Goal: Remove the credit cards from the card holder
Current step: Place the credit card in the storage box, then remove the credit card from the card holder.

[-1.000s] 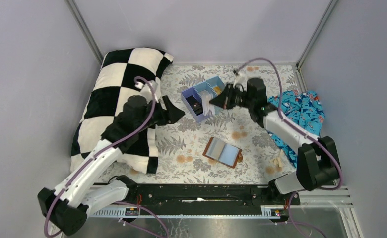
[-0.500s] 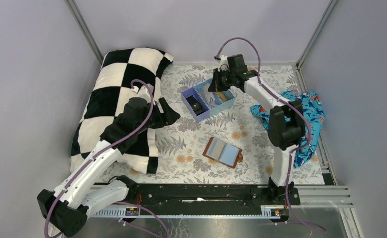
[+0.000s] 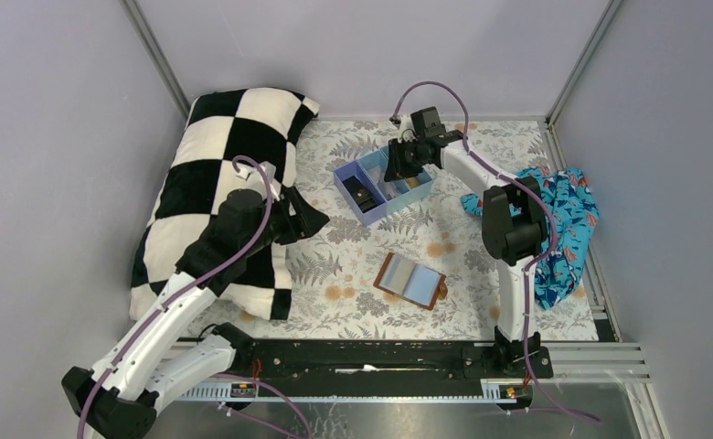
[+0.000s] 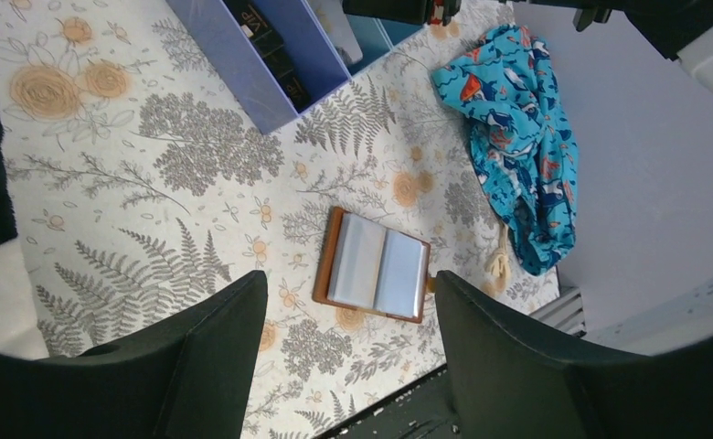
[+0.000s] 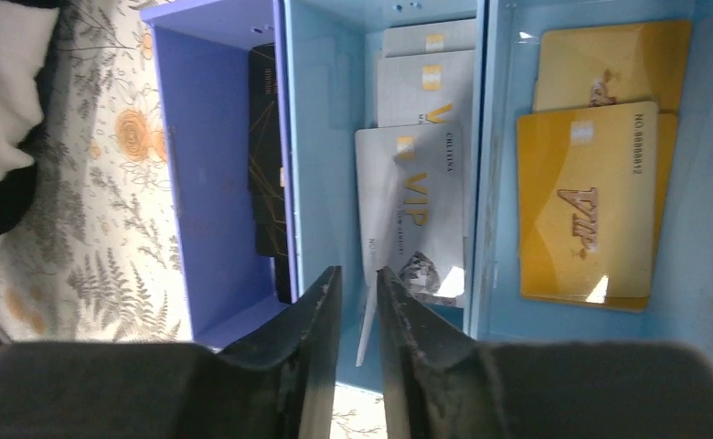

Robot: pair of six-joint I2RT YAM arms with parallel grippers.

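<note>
The card holder (image 3: 411, 281) lies open on the floral cloth, tan edge around pale blue-grey sleeves; it also shows in the left wrist view (image 4: 374, 265). My right gripper (image 3: 397, 169) hangs over the blue tray (image 3: 353, 197); in the right wrist view its jaws (image 5: 359, 272) stand a narrow gap apart. A whitish credit card (image 5: 367, 325) stands edge-on just past the tips, leaning in the middle compartment. Whitish cards (image 5: 417, 210) and yellow-gold cards (image 5: 590, 197) lie flat in the tray (image 5: 477, 183). My left gripper (image 3: 312, 208) is open and empty, held above the cloth left of the tray (image 4: 348, 279).
A black-and-white checked pillow (image 3: 216, 174) lies along the left side under my left arm. A blue patterned cloth (image 3: 563, 219) is bunched at the right (image 4: 517, 137). Dark cards (image 5: 263, 137) sit in the tray's purple compartment. Metal frame posts stand at the back corners.
My right arm swung toward the back of the tray and lowered a good way. My left gripper drifted a little toward the left.
</note>
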